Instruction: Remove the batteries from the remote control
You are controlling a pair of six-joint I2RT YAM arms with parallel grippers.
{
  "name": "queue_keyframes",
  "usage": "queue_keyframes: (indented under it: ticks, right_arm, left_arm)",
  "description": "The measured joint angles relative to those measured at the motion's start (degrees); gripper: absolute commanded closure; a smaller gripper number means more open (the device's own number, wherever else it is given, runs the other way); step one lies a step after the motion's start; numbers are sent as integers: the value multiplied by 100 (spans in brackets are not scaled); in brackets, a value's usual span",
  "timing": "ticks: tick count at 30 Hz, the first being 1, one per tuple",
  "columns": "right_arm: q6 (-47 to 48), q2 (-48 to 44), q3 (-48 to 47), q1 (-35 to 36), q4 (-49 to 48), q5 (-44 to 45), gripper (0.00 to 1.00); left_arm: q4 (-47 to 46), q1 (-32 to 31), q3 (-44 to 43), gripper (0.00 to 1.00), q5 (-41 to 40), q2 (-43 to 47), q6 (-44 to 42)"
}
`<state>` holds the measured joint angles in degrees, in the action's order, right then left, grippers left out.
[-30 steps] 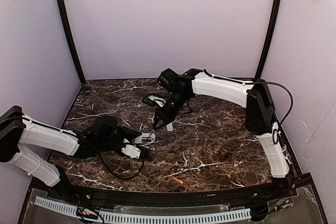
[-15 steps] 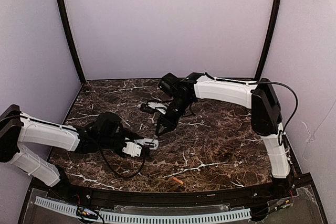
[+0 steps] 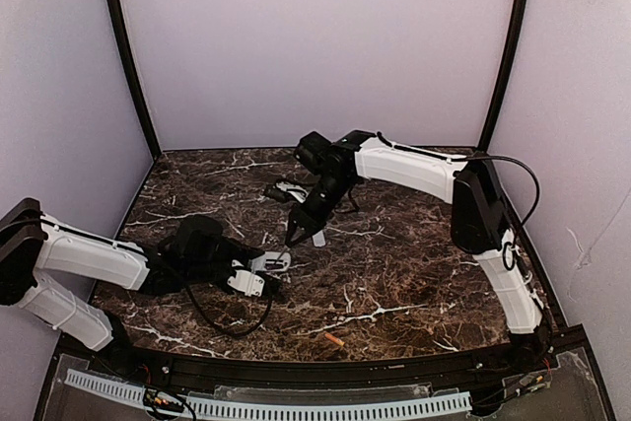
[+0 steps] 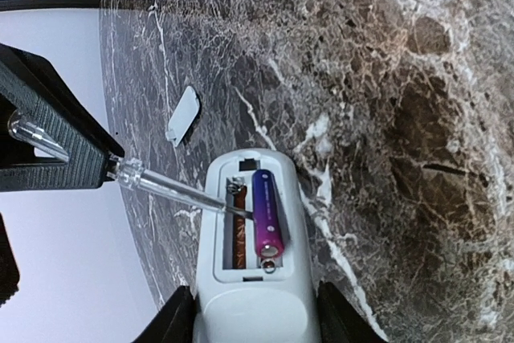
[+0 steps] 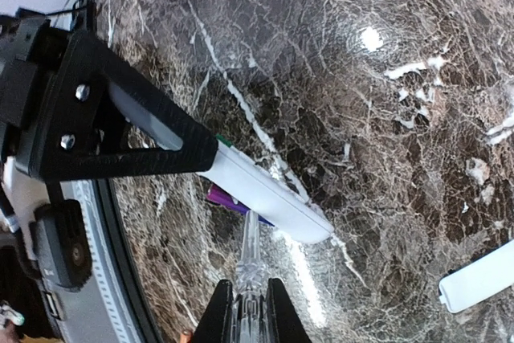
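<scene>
My left gripper (image 4: 253, 323) is shut on the white remote control (image 4: 250, 311), which it holds by one end with the open battery bay facing up. One purple-blue battery (image 4: 266, 213) lies in the right slot, and the left slot shows bare brown. My right gripper (image 5: 249, 315) is shut on a clear-handled tool (image 5: 250, 255). The tool's tip (image 4: 229, 207) reaches into the bay beside that battery. From above, the right gripper (image 3: 296, 232) hangs just behind the remote control (image 3: 271, 261). An orange battery (image 3: 334, 340) lies on the table near the front edge.
A small flat white cover piece (image 4: 183, 115) lies on the dark marble table (image 3: 414, 263), just to the right of the right gripper's fingers. Black frame posts and pale walls close in the back and both sides. A black rail (image 3: 325, 367) runs along the front edge.
Half a second ago the remote and the tool tip sat slightly lower and to the right. Both are back up and to the left, where they were before. Both grips are unchanged.
</scene>
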<state>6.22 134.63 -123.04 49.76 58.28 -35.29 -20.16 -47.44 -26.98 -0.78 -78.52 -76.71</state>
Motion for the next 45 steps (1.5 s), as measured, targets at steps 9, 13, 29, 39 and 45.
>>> queue_keyframes:
  ticks: [9,13,29,39,45]
  right_arm:
    - [-1357,501,-575,-256,321,-623,100]
    - [-1631,498,-551,-256,251,-616,100]
    - [-1497,-269,490,-267,-439,-411,100]
    - [-1443,-1010,1325,-262,-916,-345,100]
    - [-1480,-1552,2059,-258,-1268,-221,100]
  left_arm:
    - [-278,-111,116,100,-476,0,-546]
    - [-289,-122,118,100,-529,0,-621]
    - [-249,-122,-24,99,-382,2,90]
    - [-256,-61,-192,100,-227,17,702]
    - [-358,-39,-195,100,-249,33,966]
